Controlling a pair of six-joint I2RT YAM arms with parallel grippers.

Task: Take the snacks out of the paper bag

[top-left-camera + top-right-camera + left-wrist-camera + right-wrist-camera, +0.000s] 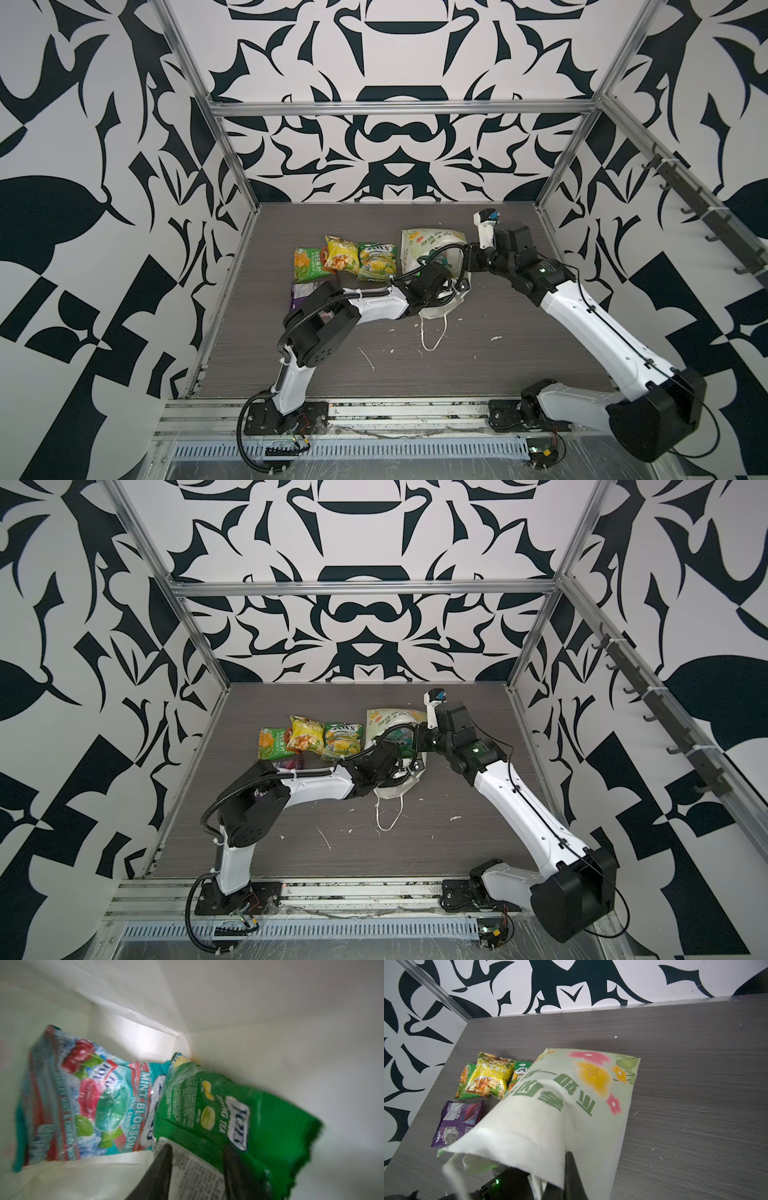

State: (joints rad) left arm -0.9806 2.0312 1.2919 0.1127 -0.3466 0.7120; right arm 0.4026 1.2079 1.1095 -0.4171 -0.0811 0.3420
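The bag (432, 243) is held open by the right claw (569, 1157), clamped on its rim, so the left claw (197, 1147) can reach in. Inside the bag, the left jaws stand part-open astride a green packet (207, 1101), "FOX'S"; hold unconfirmed. A teal packet (83, 1095) inside is marked "MINT BLOSSOM OVAL CANDY". Four packets (341, 254) are laid beside the bag

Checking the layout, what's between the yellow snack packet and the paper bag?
The green FOX'S packet lies between the yellow packet and the paper bag, shown in both top views.
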